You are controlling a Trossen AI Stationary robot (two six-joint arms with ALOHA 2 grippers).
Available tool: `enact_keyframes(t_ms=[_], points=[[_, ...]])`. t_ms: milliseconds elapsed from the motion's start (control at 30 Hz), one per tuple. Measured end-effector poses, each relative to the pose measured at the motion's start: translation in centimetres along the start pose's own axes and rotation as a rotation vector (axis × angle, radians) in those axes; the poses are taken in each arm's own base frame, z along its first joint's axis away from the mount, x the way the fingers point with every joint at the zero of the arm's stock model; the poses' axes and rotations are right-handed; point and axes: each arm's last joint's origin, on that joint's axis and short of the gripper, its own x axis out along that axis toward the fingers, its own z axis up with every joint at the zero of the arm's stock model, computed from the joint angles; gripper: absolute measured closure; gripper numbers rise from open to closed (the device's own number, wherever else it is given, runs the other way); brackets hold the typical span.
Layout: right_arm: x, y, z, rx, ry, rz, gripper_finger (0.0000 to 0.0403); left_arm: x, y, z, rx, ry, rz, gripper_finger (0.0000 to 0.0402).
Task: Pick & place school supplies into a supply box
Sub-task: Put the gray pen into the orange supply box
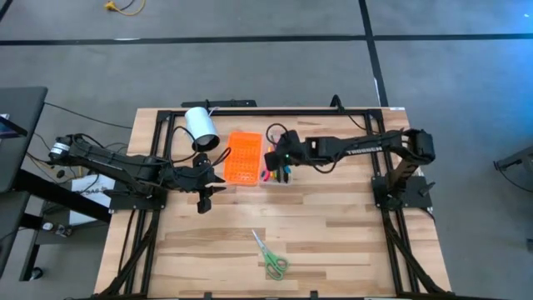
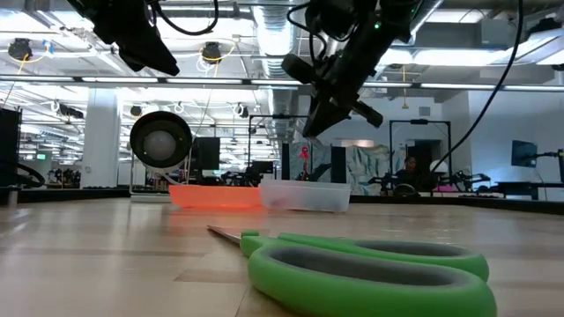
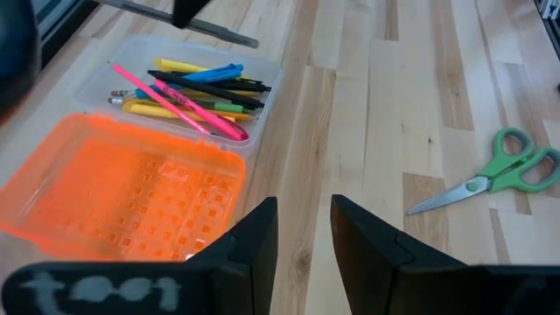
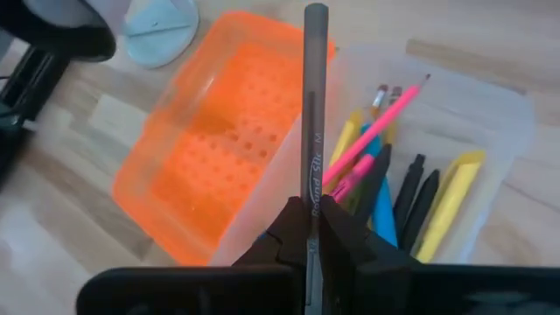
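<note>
Wooden table (image 1: 333, 242) w/ two dark arms over it. Left arm reaches in from left edge; left gripper (image 1: 205, 194) hangs just left of the orange lid (image 1: 243, 157), fingers (image 3: 254, 241) partly apart, nothing btwn them. Right gripper (image 1: 279, 160) sits above the clear tray (image 4: 503, 131), jaws clamped tight on a grey pen (image 4: 313, 131) pointing fwd over the tray. White cylinder (image 1: 201, 128) lies near lid's far-left corner. Tray touches lid's right side, holds pencils & pens (image 3: 188, 92): yellow, pink, blue, black, green. Green-handled scissors (image 1: 269, 257) lie flat on table's near part, well apart from the tray.
</note>
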Motion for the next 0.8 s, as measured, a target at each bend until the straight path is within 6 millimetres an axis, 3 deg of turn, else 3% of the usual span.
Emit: enact_keyframes(t_ms=[300,800], points=[[0.6,-0.6,1.1,0.031,-0.018,0.009,0.0403,0.0,0.0,0.0,0.001,-0.001,0.001,0.0306],[1.6,-2.2,0.5,0.121,0.013,-0.043,0.0403,0.0,0.0,0.0,0.017,-0.002,0.003,0.0306]])
